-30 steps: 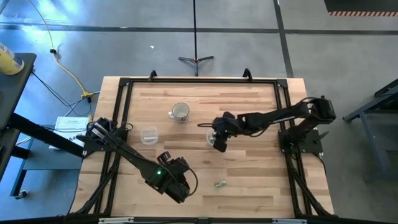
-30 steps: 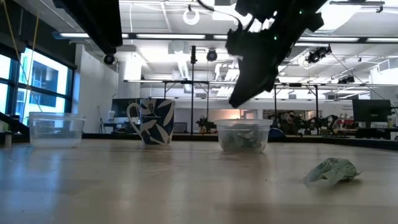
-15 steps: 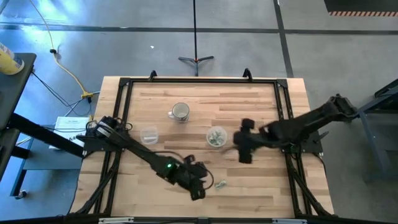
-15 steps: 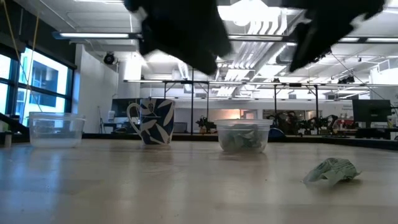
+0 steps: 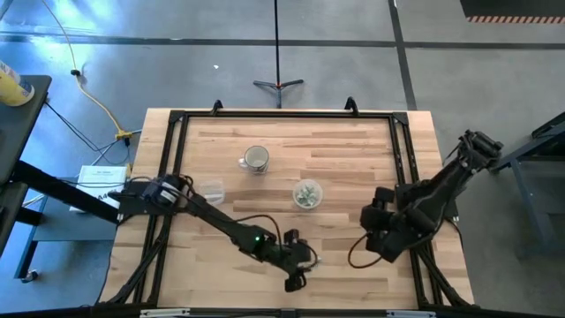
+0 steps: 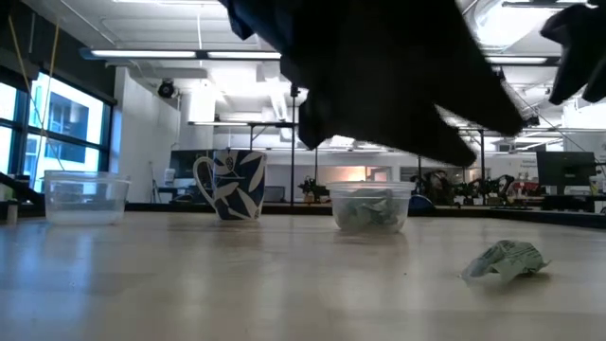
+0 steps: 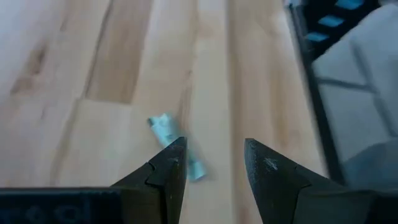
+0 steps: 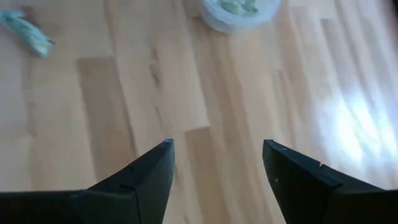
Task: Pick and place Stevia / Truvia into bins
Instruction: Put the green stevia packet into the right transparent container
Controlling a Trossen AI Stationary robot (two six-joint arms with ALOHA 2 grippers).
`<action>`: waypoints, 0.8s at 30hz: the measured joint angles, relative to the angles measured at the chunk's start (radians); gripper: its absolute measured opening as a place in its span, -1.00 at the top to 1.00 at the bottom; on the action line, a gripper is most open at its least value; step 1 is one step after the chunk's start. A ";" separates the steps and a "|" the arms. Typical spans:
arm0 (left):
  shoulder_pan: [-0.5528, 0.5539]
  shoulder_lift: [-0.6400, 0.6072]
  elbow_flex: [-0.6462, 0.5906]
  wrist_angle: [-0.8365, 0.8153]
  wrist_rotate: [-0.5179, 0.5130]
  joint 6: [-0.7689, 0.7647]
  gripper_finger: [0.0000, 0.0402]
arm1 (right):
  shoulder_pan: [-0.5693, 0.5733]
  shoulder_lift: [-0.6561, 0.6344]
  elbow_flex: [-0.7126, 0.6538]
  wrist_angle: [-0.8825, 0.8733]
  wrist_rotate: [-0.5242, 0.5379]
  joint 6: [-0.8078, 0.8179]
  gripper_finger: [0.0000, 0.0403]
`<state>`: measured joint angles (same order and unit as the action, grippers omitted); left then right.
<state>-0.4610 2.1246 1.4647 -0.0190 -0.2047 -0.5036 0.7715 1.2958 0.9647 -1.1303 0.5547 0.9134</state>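
Note:
One crumpled green-and-white Stevia packet [image 6: 507,259] lies flat on the wood near the table's near edge. In the left wrist view the packet [image 7: 163,129] lies just ahead of my open left gripper [image 7: 214,148], partly behind one finger. In the high view my left gripper [image 5: 297,268] hovers over that spot and hides the packet. One clear cup [image 5: 307,194] holds several packets. The other clear cup [image 5: 212,188] stands empty to its left. My right gripper [image 5: 378,237] is open and empty at the table's right side, and its wrist view shows the filled cup [image 8: 240,11] and the loose packet [image 8: 25,28] farther off.
A leaf-patterned mug [image 5: 255,159] stands beyond the two cups, toward the far edge. A black frame [image 5: 282,116] runs around the tabletop. Bare wood lies between the cups and the near edge. In the low view the left arm [image 6: 379,85] fills the upper middle.
My right gripper has drawn back from above the filled cup toward the table's right and near side. My left gripper has swung from the near left toward the right, arriving over the loose packet. The packet and cups have stayed in place.

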 joint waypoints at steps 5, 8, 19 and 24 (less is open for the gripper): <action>0.001 0.072 0.117 -0.133 -0.046 -0.005 0.04 | 0.052 0.000 -0.012 -0.039 0.046 0.110 -0.17; 0.002 0.138 0.200 -0.159 -0.047 -0.030 0.04 | 0.062 0.000 -0.038 -0.039 0.044 0.157 -0.17; 0.003 0.223 0.348 -0.381 -0.091 -0.143 0.04 | 0.067 0.000 -0.086 -0.006 0.047 0.213 -0.17; 0.002 0.242 0.348 -0.375 -0.074 -0.181 0.04 | 0.065 0.000 -0.086 -0.006 0.052 0.213 -0.17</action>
<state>-0.4590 2.3666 1.8122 -0.3944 -0.2789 -0.6844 0.8364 1.2961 0.8787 -1.1358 0.6071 1.1263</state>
